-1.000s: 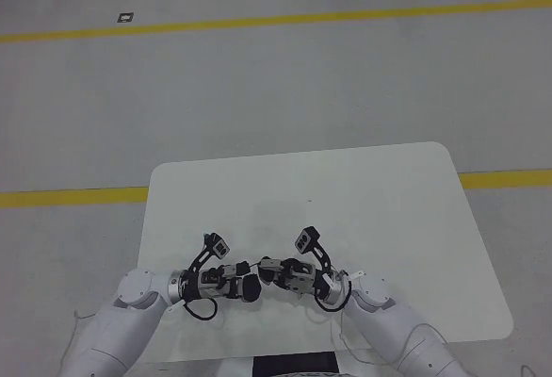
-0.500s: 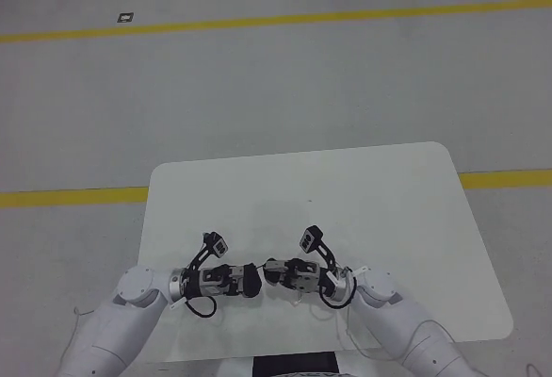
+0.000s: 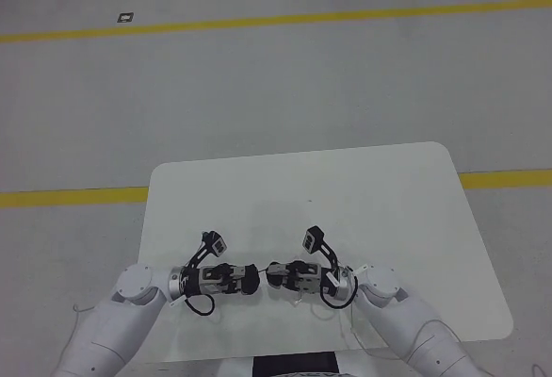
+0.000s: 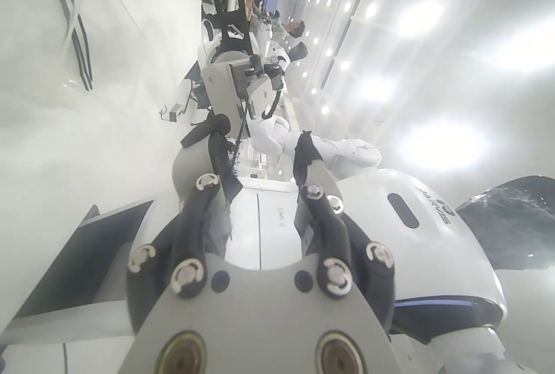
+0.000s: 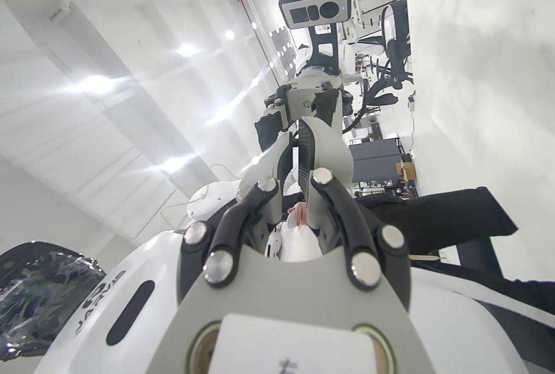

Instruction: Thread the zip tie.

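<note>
Over the 7 o'clock part of the white table (image 3: 398, 188), the left gripper (image 3: 253, 278) hung with its claw pointing to 3 o'clock. Its two fingers stood well apart and pressed on nothing that I could see. The far end of the black zip tie (image 5: 305, 152) ran between them, close along one finger. At 3 o'clock of it, very near, the right gripper (image 3: 273, 274) faced back, its claw closed tight on the ribbed strap of the tie.
</note>
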Tool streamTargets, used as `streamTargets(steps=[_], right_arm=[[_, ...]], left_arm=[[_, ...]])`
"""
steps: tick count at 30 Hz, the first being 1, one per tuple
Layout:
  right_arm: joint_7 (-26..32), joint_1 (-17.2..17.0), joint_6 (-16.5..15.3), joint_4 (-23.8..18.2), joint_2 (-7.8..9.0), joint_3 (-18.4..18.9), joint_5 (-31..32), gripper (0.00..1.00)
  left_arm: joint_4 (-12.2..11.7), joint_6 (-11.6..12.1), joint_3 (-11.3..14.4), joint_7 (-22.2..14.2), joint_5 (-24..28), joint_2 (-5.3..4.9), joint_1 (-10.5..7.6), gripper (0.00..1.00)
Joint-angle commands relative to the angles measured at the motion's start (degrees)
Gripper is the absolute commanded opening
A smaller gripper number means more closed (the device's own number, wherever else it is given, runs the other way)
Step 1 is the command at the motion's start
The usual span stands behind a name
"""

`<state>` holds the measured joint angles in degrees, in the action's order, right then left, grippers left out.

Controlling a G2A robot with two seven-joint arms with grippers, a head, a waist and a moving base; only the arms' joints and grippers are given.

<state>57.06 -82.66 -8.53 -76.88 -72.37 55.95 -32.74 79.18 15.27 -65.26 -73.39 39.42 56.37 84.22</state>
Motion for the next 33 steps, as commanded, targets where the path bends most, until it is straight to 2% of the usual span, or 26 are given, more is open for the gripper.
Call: streamTargets(steps=[1,13,23,30,33], right_arm=[[0.1,-0.1,0.1,-0.2,0.12,0.1,0.3,0.0],[-0.3,-0.2,1.4,-1.1,0.73,-0.6,3.6,0.0],[-1.9,-0.4,0.9,-1.5,0.74,-1.5,3.1,0.0],[-2.7,-0.4,0.8,-1.6,0.79,-2.0,3.0,0.0],[-2.9,-0.5,0.9,-1.9,0.9,-2.0,3.1,0.0]], left_arm=[[0.0,-0.1,0.0,0.3,-0.5,-0.08,-0.05,0.29],[0.5,-0.3,0.3,1.4,-1.0,-0.49,0.24,0.32],[1.0,-0.2,0.8,1.6,-1.6,-0.81,0.33,0.27],[1.2,-0.1,1.0,1.6,-1.6,-1.04,0.41,0.18],[1.3,-0.1,1.1,1.6,-1.6,-1.14,0.49,0.1]])
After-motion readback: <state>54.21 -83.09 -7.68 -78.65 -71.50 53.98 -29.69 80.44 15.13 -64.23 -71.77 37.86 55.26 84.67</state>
